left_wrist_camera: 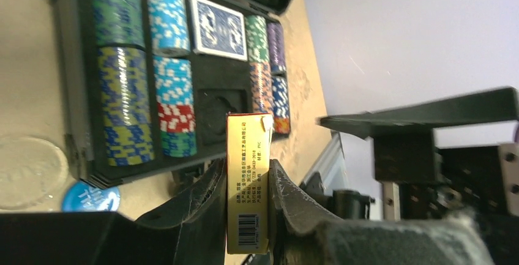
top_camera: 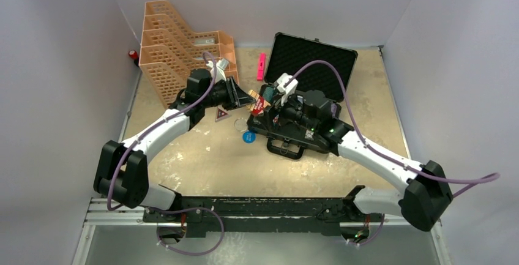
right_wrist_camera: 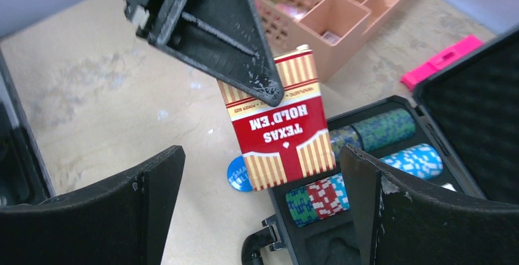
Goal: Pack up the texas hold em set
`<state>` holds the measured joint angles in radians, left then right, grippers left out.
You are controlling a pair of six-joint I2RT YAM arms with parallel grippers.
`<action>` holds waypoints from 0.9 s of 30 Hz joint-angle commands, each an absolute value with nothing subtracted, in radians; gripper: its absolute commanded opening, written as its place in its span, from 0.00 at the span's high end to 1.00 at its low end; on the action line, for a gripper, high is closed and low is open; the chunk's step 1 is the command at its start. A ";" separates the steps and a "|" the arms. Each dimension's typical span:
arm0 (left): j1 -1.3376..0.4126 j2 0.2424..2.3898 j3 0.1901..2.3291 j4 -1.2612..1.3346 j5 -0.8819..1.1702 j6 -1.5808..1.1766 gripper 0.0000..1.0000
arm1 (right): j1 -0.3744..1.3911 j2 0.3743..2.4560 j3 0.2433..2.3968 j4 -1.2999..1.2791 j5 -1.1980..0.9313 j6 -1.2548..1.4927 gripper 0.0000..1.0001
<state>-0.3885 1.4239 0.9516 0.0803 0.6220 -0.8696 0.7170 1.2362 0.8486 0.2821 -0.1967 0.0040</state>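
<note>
- Over the tabletop (top_camera: 202, 155), just off the left end of the open case (top_camera: 294, 135): red card deck (top_camera: 258, 104), held up in the left claw (top_camera: 250, 101); resting on nothing.
- Left claw: closed on the deck's two broad faces, one finger (left_wrist_camera: 211, 207) pressed to each side; grips near one short end; from its own wrist view, shows only the deck's narrow yellow edge with small print and a barcode.
- Right claw (right_wrist_camera: 262, 153): spread wide; fingers (right_wrist_camera: 116, 210) to either side of the deck with a gap on both sides; holds nothing.
- Deck front, seen from the right wrist: red with gold-striped corners and white "TEXAS HOLD'EM" lettering, upside down; partly covered at the top by a left-claw finger.
- Case: black and rectangular; base flat on the tabletop with the handle toward the arms; foam-lined lid standing open at the far side.
- Inside the base: chip stacks (left_wrist_camera: 125, 112) lying on their sides in foam rows, striped blue-yellow, green, light blue-white and red-white; blue card deck (left_wrist_camera: 218, 27) seated in a slot between the rows; next to it, a bare card-sized recess (left_wrist_camera: 217, 109) in the foam.
- On the tabletop just beside the case's near left corner: blue dealer button (top_camera: 248, 136), lying flat.
- At the far left: orange mesh trays (top_camera: 177, 51); between them and the lid, pink marker (top_camera: 261, 66), touching neither.
</note>
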 commanded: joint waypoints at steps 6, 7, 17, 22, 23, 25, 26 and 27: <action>-0.514 1.477 0.952 0.272 0.364 -0.902 1.00 | 0.650 1.104 0.799 0.329 0.202 0.329 0.06; -0.530 1.495 0.961 0.272 0.354 -0.903 1.00 | 0.631 1.100 0.800 0.313 0.225 0.359 0.06; -0.680 1.657 1.013 0.426 0.276 -0.980 1.00 | 0.413 1.159 0.905 0.111 0.211 0.530 0.08; -0.727 1.745 1.078 0.456 0.190 -1.000 1.00 | 0.366 1.159 0.861 0.123 0.177 0.580 0.09; -0.736 1.756 1.084 0.461 0.172 -0.996 1.00 | 0.359 1.159 0.858 0.117 0.177 0.588 0.09; -0.752 1.775 1.085 0.474 0.144 -0.982 1.00 | 0.350 1.157 0.854 0.108 0.181 0.593 0.09; -0.755 1.785 1.086 0.475 0.142 -0.980 1.00 | 0.346 1.154 0.850 0.105 0.181 0.593 0.09; -0.758 1.798 1.086 0.474 0.141 -0.979 1.00 | 0.343 1.152 0.848 0.102 0.181 0.595 0.09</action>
<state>-0.7425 1.7828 1.0302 0.3515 0.1951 -0.9760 0.3565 1.1713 0.8539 0.1013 0.1879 0.5556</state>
